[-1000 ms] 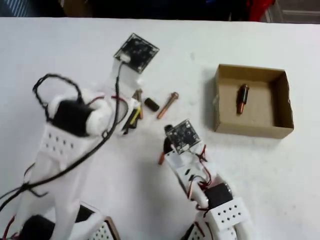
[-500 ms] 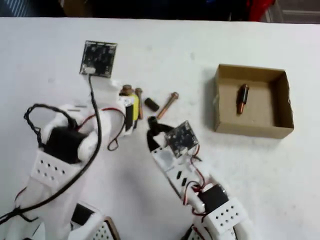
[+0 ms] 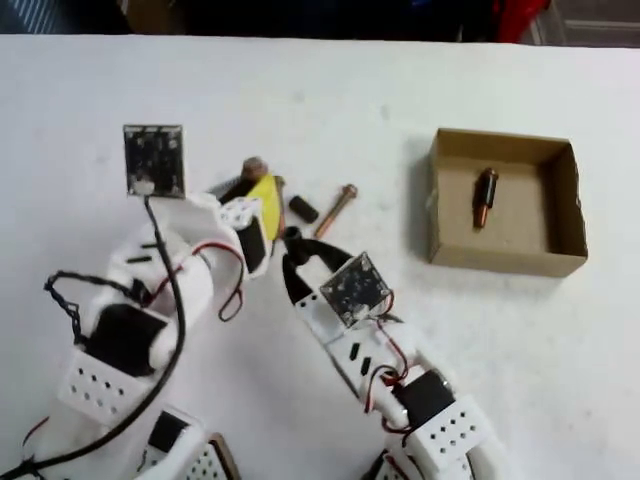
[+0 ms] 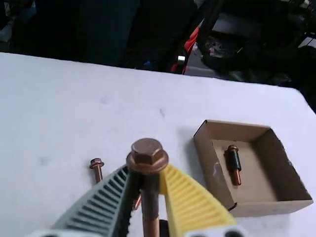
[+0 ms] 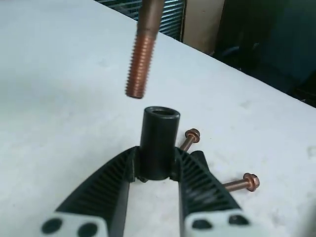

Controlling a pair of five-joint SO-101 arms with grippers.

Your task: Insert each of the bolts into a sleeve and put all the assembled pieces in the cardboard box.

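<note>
My left gripper (image 4: pixel 147 174) is shut on a copper bolt (image 4: pixel 147 157), head up, between its grey and yellow fingers; in the high view this gripper (image 3: pixel 258 186) is left of centre. My right gripper (image 5: pixel 158 159) is shut on a black sleeve (image 5: pixel 159 140) held upright. The bolt's threaded tip (image 5: pixel 140 64) hangs just above the sleeve's open mouth, a little off to one side. In the high view the right gripper (image 3: pixel 299 254) sits close beside the left one. The cardboard box (image 3: pixel 505 250) at the right holds one assembled piece (image 3: pixel 485 198).
A loose black sleeve (image 3: pixel 303 209) and a loose bolt (image 3: pixel 336 210) lie on the white table just beyond the grippers. Another bolt (image 4: pixel 97 168) lies nearby. The table's far edge meets dark clutter. Open table lies between the grippers and the box.
The left arm has raised its bolt and turned its wrist, camera board swinging left. The right gripper has moved up and left to stand under the bolt.
</note>
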